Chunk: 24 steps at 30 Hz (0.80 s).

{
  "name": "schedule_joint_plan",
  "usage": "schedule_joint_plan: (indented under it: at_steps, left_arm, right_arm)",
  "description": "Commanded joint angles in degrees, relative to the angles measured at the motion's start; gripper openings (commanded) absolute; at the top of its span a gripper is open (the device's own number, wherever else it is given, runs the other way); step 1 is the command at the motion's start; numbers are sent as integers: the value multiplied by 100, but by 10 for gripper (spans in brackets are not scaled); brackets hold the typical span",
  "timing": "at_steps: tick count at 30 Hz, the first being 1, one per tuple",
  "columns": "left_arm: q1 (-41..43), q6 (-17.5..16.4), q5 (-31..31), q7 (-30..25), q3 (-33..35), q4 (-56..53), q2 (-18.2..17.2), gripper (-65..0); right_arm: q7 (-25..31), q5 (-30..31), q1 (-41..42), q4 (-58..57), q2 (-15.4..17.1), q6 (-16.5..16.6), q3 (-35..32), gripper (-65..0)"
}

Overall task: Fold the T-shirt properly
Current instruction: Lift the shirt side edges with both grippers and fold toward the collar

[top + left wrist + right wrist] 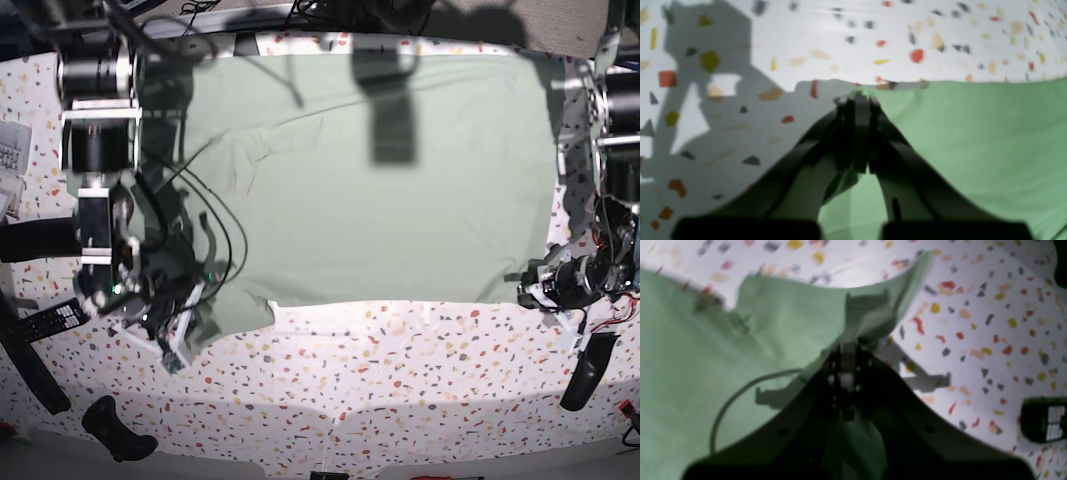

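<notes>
Right now I have both sets of fingers pinched tight on the T-shirt [380, 180]: left gripper [858, 96] at a hem corner, right gripper [846, 350] at a sleeve. It lies flat on the worktop [400, 390], long axis across the base view. I'd lift both evenly, keeping that edge taut.

Bright overhead light, hard arm shadows; wrist views blurred, edges bowed, base view sharper
</notes>
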Motion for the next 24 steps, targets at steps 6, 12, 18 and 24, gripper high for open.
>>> schedule_joint_plan:
  at_steps: [6,12,18,24]
  left_arm:
    - [756,57,-745,157,-26,1423,-339,-650]
    - [1792,70,-1014,332,-323,2743,-678,-650]
    - [2618,63,-1425,780,-1165,3974,-664,-650]
    - [3407,68,-1423,977,-1661,4865,-667,-650]
  right_arm:
    - [-264,138,-570,1596,61,11,520,-650]
    - [-400,573,-1438,2900,59,17,1134,-650]
    - [-420,557,-2284,3713,61,17,1311,-650]
    - [-426,479,-3082,4419,59,17,1311,-650]
